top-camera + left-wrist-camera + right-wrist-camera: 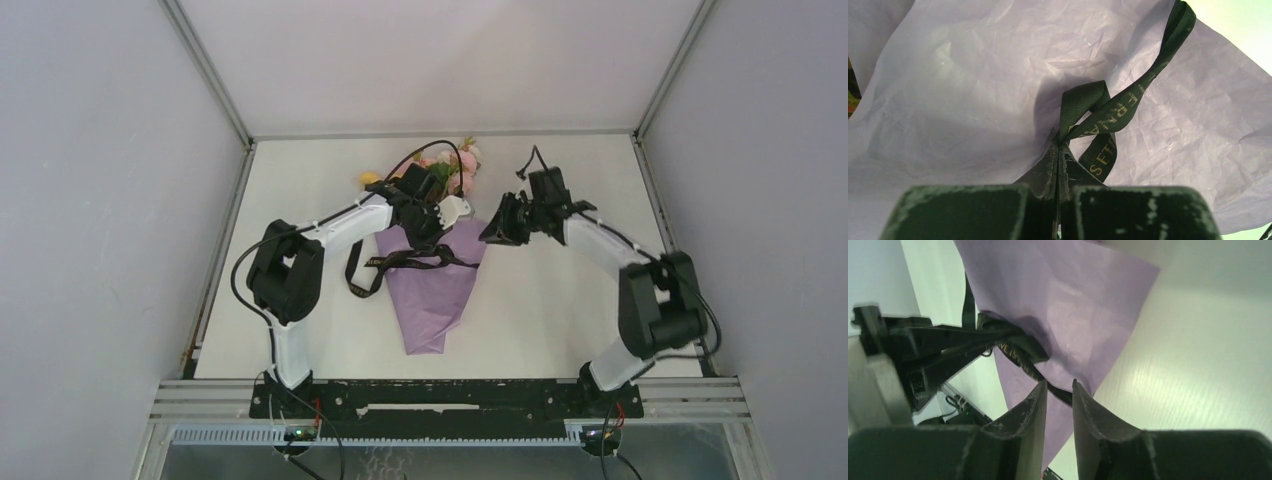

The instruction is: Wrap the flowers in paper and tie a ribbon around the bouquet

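The bouquet (pixel 432 295) lies at the middle of the table (pixel 560 300), with the flowers (pixel 455 165) at the far end. Your left gripper (pixel 1057 150) is pressed together, pinching the ribbon (pixel 1108 117) where it crosses over the paper (pixel 973 90). Your right gripper (pixel 1059 390) stands spread, and a strand runs by its tips. Judgement: the ribbon is floppy and slick, and the paper is thin and creases easily. Take the loose strand flat, near the crossing.

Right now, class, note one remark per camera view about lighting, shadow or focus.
Top external: soft, even light, hardly any shadow on the table. Left wrist: deep shadow on the paper around the ribbon; left gripper's fingers blurred. Right wrist: bright sheen on the table; right gripper's fingers soft.
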